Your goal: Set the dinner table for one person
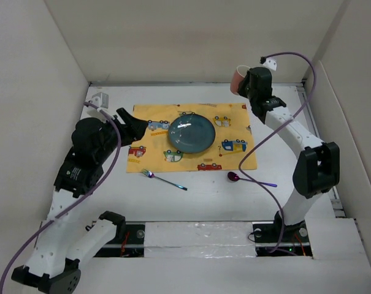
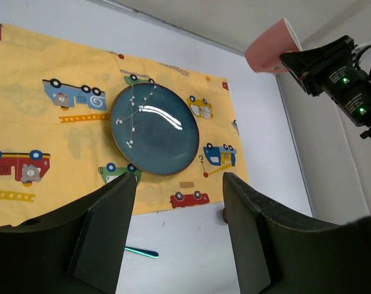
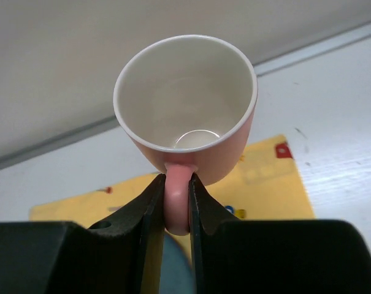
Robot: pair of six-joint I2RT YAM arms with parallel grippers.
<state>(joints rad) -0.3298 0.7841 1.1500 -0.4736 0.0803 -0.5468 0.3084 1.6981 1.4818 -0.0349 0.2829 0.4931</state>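
Note:
A blue plate point(image 1: 191, 133) sits on a yellow placemat printed with vehicles point(image 1: 191, 138) on the white dinner table point(image 1: 203, 202). My right gripper point(image 3: 176, 184) is shut on the handle of a pink mug point(image 3: 188, 107), white inside, held in the air above the mat's far right corner point(image 1: 239, 78). A fork point(image 1: 164, 179) lies on the table in front of the mat. A spoon point(image 1: 249, 179) lies to its right. My left gripper point(image 2: 179, 177) is open and empty above the mat's left edge point(image 1: 136, 122). The plate point(image 2: 153, 128) and mug point(image 2: 272, 46) also show in the left wrist view.
Off-white walls point(image 1: 38, 73) stand on three sides of the table. A small white bracket point(image 1: 96, 99) sits on my left arm's wrist. Purple cables point(image 1: 277, 128) hang from both arms.

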